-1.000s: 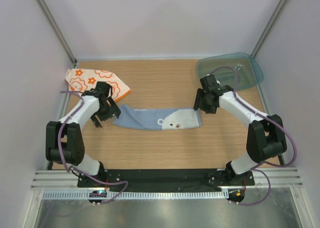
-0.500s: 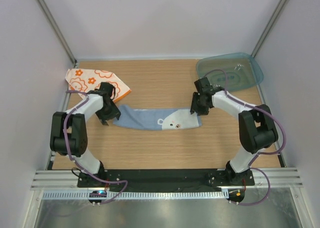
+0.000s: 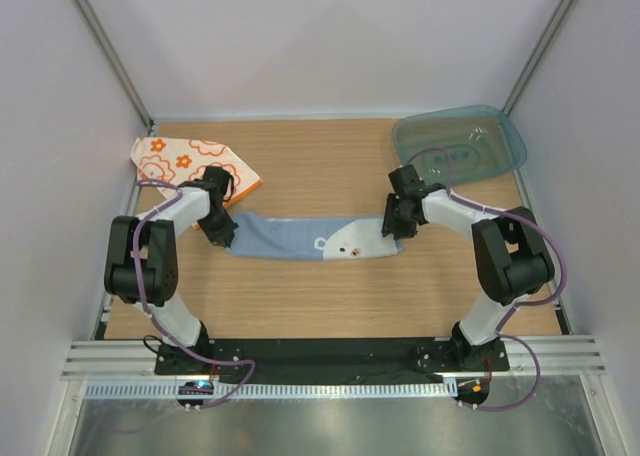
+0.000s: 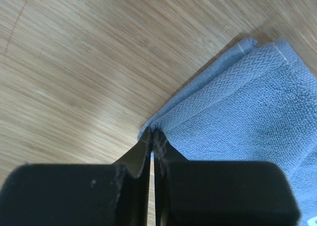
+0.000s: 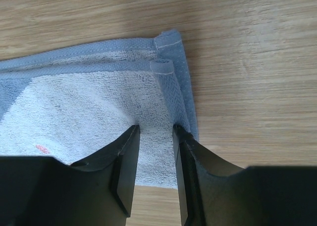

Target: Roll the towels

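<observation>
A light blue towel [image 3: 300, 238] lies folded in a long strip across the middle of the table. My left gripper [image 3: 222, 234] is down at its left end, shut, its tips [image 4: 152, 131] pinching the thin edge of the blue cloth [image 4: 237, 112]. At the strip's right end my right gripper [image 3: 392, 226] stands partly open. Its tips [image 5: 156, 129] press on the pale terry cloth [image 5: 74, 102] near the hemmed corner, with a band of cloth between them. The white towel with orange flowers [image 3: 190, 161] lies crumpled at the back left, untouched.
A translucent teal tray [image 3: 500, 136] sits at the back right corner, and the right arm's cable loops over it. White walls close in the table on three sides. Bare wood lies in front of and behind the blue strip.
Both grippers have come inward and down onto the ends of the blue towel. The left jaws went from wide open to shut, and the right jaws narrowed.
</observation>
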You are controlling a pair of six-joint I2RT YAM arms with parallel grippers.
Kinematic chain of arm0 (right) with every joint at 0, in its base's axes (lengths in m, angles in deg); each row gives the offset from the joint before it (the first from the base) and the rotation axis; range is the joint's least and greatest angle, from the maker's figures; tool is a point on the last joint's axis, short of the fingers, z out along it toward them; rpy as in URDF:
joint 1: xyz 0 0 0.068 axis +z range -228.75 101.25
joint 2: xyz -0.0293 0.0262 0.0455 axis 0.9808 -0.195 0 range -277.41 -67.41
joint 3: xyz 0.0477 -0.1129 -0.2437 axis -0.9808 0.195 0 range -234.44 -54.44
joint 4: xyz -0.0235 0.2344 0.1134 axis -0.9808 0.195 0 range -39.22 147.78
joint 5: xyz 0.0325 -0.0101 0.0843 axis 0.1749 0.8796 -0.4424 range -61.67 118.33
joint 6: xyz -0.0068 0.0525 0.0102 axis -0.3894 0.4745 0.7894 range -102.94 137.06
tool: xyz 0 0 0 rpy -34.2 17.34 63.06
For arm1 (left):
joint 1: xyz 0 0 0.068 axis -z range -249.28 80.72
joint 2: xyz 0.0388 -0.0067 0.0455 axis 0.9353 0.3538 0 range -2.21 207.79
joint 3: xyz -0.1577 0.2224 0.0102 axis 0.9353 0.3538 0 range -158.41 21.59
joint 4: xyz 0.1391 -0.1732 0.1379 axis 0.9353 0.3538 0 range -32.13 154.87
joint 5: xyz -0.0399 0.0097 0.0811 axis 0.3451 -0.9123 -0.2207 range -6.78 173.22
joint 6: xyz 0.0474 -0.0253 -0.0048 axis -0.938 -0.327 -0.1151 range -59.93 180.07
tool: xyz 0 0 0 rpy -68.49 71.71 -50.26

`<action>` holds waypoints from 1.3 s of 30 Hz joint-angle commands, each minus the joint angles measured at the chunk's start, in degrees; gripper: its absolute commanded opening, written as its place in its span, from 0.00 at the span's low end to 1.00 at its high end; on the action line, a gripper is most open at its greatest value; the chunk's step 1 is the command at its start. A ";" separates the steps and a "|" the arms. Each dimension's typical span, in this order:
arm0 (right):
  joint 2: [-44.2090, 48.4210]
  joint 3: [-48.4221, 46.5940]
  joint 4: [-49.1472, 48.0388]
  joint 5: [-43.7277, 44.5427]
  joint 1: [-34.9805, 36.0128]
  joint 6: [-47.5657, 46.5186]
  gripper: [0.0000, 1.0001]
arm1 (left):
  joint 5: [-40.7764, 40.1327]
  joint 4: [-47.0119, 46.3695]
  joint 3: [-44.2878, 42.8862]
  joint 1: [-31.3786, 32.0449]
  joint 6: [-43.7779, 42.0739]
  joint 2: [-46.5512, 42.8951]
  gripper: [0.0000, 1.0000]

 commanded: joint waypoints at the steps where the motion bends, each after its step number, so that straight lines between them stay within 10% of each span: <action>1: -1.48 4.16 -1.01 0.54 0.19 0.21 0.41 | -3.52 2.11 -0.24 0.07 1.12 -3.18 0.01; 10: 0.10 7.32 0.75 3.27 0.19 3.81 0.36 | -10.65 7.13 6.00 0.86 5.69 -11.27 0.02; 20: 4.32 7.33 3.20 3.88 1.06 3.02 0.65 | -8.10 6.60 7.67 1.30 5.70 -12.59 0.67; 39: 23.48 10.48 12.61 11.01 0.89 8.99 0.76 | -7.40 13.37 -2.35 4.03 -5.72 -22.25 0.69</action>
